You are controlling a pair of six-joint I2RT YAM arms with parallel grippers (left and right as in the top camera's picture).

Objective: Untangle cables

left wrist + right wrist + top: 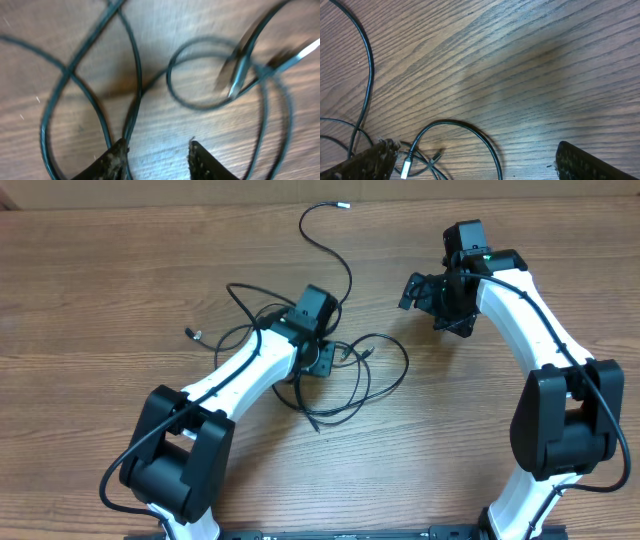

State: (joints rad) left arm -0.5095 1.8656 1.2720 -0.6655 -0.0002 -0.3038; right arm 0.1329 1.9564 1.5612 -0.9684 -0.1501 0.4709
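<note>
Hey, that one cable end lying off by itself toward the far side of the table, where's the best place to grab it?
Pinch the cable just behind its silvery plug, coming straight down from above. That stretch lies flat on the bare table, apart from the tangle.

Cables (pixel 355 380): thin black flexible cords, several strands crossing one another in loose, tangled loops.
Position: lying flat on the wooden table (pixel 100 280), with the tangle at the table's middle.
Long strand (pixel 345 265): curves out of the tangle toward the table's far edge and ends in a small silvery plug (pixel 341 206).
Left end (pixel 193 333): a small plug lying apart from the tangle, toward the table's left side.
Right loop (pixel 470 129): a rounded arc flat on the table, with a silvery-tipped plug (pixel 406 167) just beside it.
Close view: strands overlap around one round loop (pixel 172 90). The plug tips there are blurred.
</note>
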